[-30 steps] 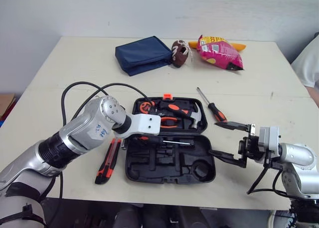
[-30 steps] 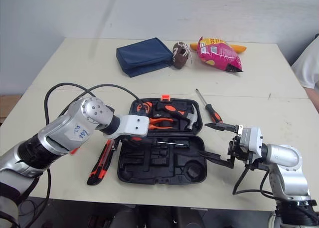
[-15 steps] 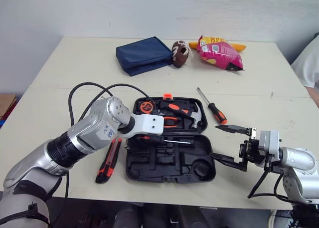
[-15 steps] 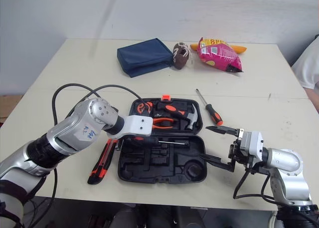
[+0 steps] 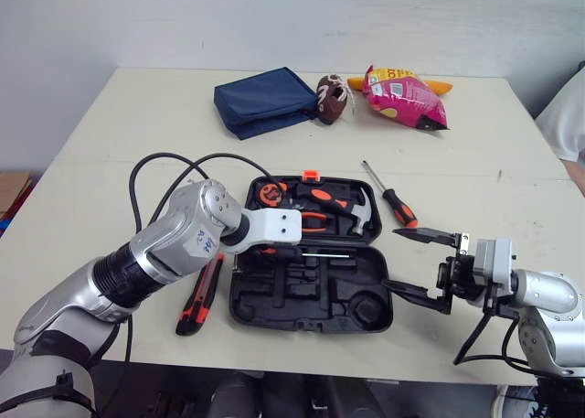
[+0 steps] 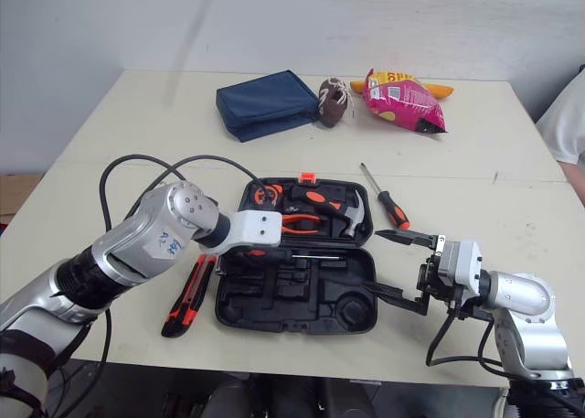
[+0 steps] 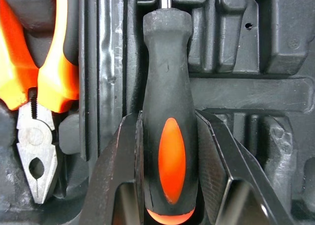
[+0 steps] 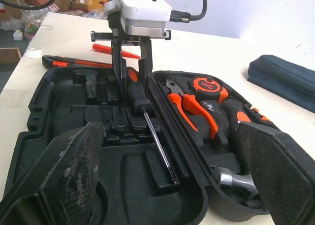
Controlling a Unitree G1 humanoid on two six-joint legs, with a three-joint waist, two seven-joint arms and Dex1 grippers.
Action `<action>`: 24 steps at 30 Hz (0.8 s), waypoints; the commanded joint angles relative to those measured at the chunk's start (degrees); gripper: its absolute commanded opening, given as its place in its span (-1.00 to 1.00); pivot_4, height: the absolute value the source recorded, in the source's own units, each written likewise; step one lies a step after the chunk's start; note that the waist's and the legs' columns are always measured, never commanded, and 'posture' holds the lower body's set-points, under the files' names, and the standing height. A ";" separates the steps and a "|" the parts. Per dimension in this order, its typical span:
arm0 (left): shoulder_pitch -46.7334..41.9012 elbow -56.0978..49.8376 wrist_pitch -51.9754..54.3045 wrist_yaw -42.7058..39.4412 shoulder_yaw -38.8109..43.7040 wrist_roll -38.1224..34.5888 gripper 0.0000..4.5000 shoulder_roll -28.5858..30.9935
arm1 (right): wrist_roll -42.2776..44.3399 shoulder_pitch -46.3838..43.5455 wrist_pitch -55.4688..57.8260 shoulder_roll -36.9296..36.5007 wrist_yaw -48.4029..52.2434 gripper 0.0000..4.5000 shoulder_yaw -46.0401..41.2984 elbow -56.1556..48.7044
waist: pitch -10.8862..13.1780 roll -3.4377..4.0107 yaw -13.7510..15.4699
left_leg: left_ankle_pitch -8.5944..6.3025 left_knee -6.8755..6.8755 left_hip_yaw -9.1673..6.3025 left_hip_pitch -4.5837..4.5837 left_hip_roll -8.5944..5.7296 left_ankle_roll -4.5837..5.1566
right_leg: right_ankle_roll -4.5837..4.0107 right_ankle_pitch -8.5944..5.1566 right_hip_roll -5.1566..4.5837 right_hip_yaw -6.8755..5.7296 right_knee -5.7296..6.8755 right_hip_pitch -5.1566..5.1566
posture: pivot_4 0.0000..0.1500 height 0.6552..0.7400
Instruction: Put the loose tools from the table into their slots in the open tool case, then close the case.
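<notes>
Progress: partway, by my reading.

Nearest, the tool case [image 5: 274,325] is lying open on the table [image 5: 101,171], its near half showing mostly bare moulded slots. A utility knife [image 5: 198,294] is waiting loose just beside the case's left edge. The right gripper [image 5: 395,256] is hovering at the case's right edge, fingers wide apart, carrying nothing.

Mid: the left gripper [image 7: 167,126] is clamping the handle of a black-and-orange screwdriver [image 7: 167,82], a finger pressing on each flank. The tool is lying along a slot by the hinge line, and seating looks close but not confirmed.

In the far half, pliers [image 5: 311,220], tape measure [image 5: 267,195] and hammer [image 5: 358,215] are sitting in place. A second screwdriver [image 5: 391,198] is lying loose on the table, just beyond the case's far right corner.

Remaining: release, knife, second screwdriver, closing the lid.
</notes>
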 commanded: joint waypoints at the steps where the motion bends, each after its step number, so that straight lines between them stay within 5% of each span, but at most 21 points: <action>1: 0.11 -0.16 -2.03 1.54 1.43 1.77 -0.43 0.47 | 0.94 -0.80 -1.24 0.21 0.64 1.00 -0.93 0.41 | 0.00 0.00 0.06 | 0.00 0.00 0.00 0.00 0.00 0.00 | 0.00 0.00 0.00 0.00 0.00 0.00 | 1.00 1.00; 6: -0.47 -2.41 -0.25 1.97 3.98 0.04 0.58 -0.88 | 1.17 0.12 -2.85 0.38 2.49 1.00 -1.30 2.44 | 0.00 0.00 0.60 | 0.00 0.01 0.00 -0.02 -0.01 0.01 | 0.00 0.00 -0.01 0.00 -0.01 0.00 | 1.00 1.00; 13: -1.84 -9.38 6.54 -1.37 9.89 -6.36 0.58 1.61 | 2.17 2.58 -3.50 -0.10 4.33 1.00 -2.06 2.34 | 0.02 0.00 0.74 | -0.01 0.00 0.00 -0.03 0.00 0.01 | 0.01 -0.01 -0.01 -0.01 -0.02 -0.01 | 1.00 1.00; 16: 2.76 -7.68 3.51 1.37 19.82 -11.55 0.58 -1.64 | 2.53 3.73 -4.16 -0.14 5.03 1.00 -2.62 2.70 | 0.02 0.01 0.72 | 0.00 0.00 -0.02 0.00 -0.01 0.00 | 0.01 -0.01 -0.01 -0.01 -0.01 0.00 | 1.00 1.00; 19: 10.75 -1.45 -10.26 4.16 29.69 -15.12 0.20 -4.59 | 2.66 4.61 -4.97 0.02 5.63 1.00 -3.08 3.17 | 0.00 0.04 0.58 | 0.00 0.00 -0.02 0.03 0.00 0.00 | 0.01 -0.02 -0.01 -0.01 0.01 0.01 | 1.00 1.00; 24: 18.27 6.65 -25.12 5.97 35.70 -18.58 -0.83 -8.93 | 2.42 4.51 -5.63 0.44 4.97 1.00 -3.63 3.47 | 0.01 0.02 0.66 | 0.02 0.01 -0.08 0.04 0.01 -0.04 | 0.01 -0.02 0.02 -0.03 0.04 0.01 | 1.00 1.00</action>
